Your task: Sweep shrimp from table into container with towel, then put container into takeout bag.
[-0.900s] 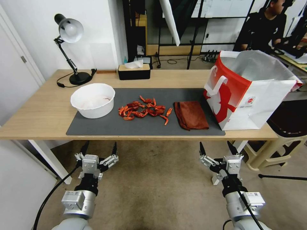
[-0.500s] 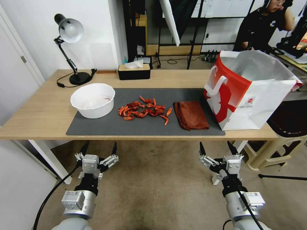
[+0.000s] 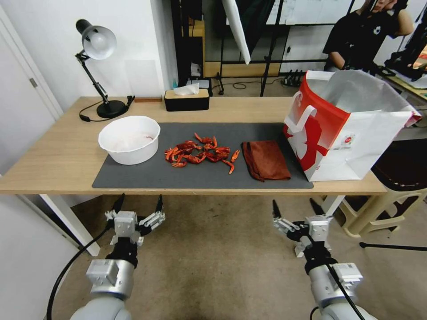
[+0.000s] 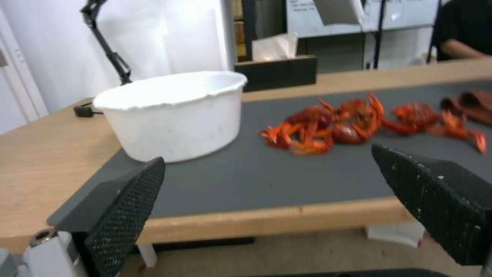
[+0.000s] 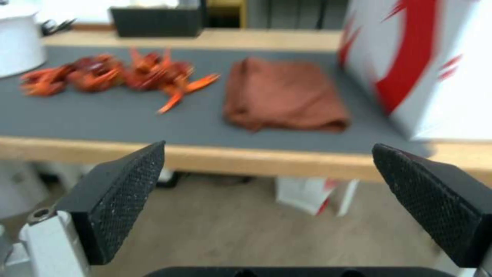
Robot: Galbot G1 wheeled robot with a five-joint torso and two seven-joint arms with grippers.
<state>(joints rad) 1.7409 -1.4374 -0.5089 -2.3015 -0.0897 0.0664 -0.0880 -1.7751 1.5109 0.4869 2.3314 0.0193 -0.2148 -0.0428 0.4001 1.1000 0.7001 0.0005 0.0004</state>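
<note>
Already the right gripper point(image 3: 296, 209), spread wide and empty, has shifted slightly left and toward the table point(image 3: 53, 164) edge since a moment ago, likely starting for the towel; the left gripper point(image 3: 138, 205), likewise splayed with nothing held, has barely stirred. Beyond, on the matte grey mat point(image 3: 204, 175), lie the soft folded rust towel point(image 3: 266, 160), glossy curled shrimp point(image 3: 199, 154) untouched, the thin-walled white container point(image 3: 129, 138), and the boxy takeout bag point(image 3: 342, 129).
</note>
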